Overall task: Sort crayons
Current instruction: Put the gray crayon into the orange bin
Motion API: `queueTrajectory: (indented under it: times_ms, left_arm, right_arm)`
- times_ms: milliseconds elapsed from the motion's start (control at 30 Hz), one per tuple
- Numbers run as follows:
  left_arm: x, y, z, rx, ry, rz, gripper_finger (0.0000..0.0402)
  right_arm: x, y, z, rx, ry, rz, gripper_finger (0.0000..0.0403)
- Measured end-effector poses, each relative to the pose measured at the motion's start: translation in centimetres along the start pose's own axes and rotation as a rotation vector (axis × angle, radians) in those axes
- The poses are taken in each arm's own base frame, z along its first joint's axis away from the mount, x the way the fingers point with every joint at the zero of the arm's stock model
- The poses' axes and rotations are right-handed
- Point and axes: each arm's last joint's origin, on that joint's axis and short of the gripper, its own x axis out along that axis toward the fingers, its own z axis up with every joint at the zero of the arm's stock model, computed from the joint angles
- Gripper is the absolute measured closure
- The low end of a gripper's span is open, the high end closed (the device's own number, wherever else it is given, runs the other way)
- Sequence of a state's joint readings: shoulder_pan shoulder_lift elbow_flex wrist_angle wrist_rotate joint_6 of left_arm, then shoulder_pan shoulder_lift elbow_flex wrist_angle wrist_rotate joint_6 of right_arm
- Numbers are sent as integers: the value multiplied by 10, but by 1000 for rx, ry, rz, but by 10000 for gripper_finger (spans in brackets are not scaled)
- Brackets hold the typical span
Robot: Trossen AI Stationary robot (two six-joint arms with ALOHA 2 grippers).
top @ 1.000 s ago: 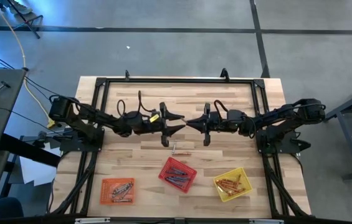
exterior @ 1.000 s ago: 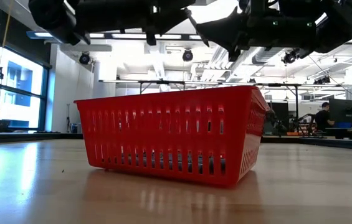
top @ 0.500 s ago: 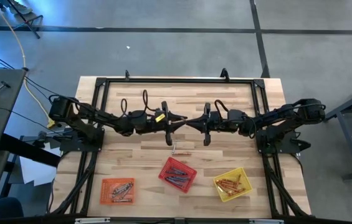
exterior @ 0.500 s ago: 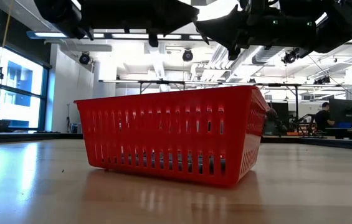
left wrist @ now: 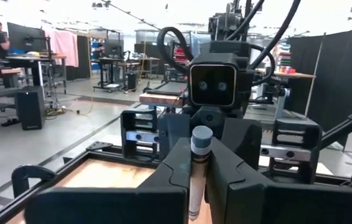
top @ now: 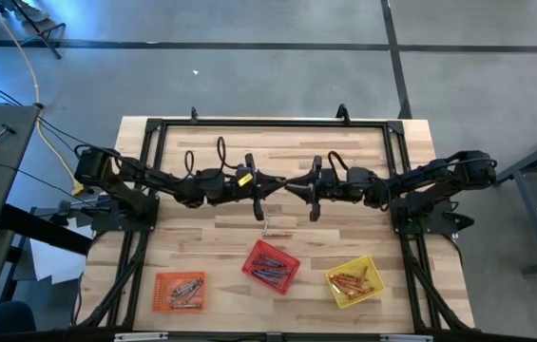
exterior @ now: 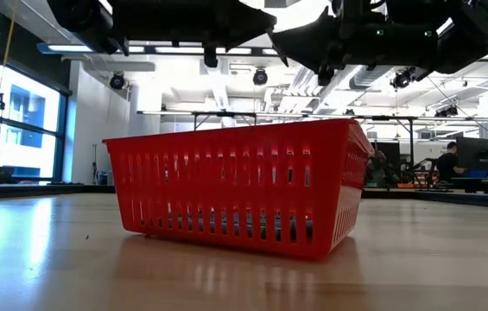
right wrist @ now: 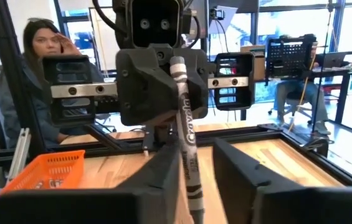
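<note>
Wooden tabletop (top: 201, 237): above red mesh basket (top: 271, 266), left gripper (top: 276, 184) just clamped grey paper-wrapped crayon (right wrist: 184, 134). Right gripper (top: 289, 186) spreading, releasing it. Handover looks done; binning next.

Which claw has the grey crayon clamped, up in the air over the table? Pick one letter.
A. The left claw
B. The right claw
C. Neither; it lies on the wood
A: the left claw is shut on the grey crayon, while the right claw has its fingers apart beside it.
</note>
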State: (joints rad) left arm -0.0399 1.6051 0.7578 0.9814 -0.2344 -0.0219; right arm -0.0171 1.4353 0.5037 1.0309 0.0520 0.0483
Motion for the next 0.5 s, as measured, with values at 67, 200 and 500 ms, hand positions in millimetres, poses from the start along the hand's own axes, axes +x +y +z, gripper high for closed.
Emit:
queueTrajectory:
  times_ms: [67,200,500]
  left_arm:
    - [0,0,0,0,0,5,398]
    - [0,2,0,19,0,66,398]
    - [-39,-3,14,-5,367,186,389]
  right_arm:
    - [0,0,-1,0,7,0,294]
    - [-1,-1,-4,-21,53,-19,241]
    - [-28,-7,10,-23,266,-219,216]
